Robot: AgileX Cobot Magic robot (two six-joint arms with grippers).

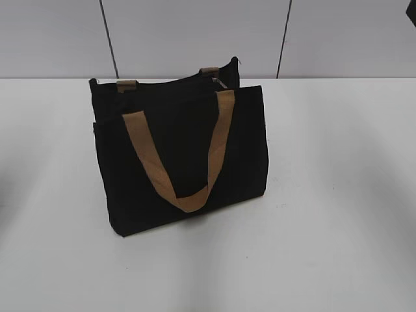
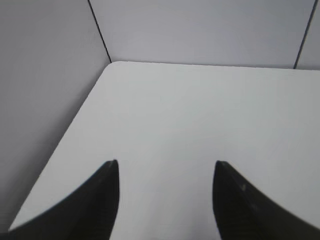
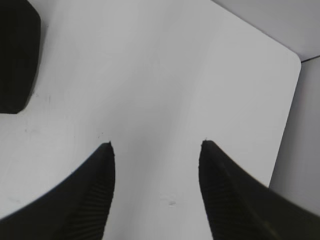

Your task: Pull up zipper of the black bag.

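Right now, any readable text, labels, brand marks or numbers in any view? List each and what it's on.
None readable in any view.
black bag: plain fabric, no logo or tag showing.
tan handles: unmarked.
table: bare white, no markings.
left gripper and right gripper fingers: plain black, no print.

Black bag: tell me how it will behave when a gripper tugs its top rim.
The black bag stands upright unaided, so the fabric seems fairly stiff. Its front tan handle droops, so that's floppy. Nothing pins it to the table; it may slide or tip.
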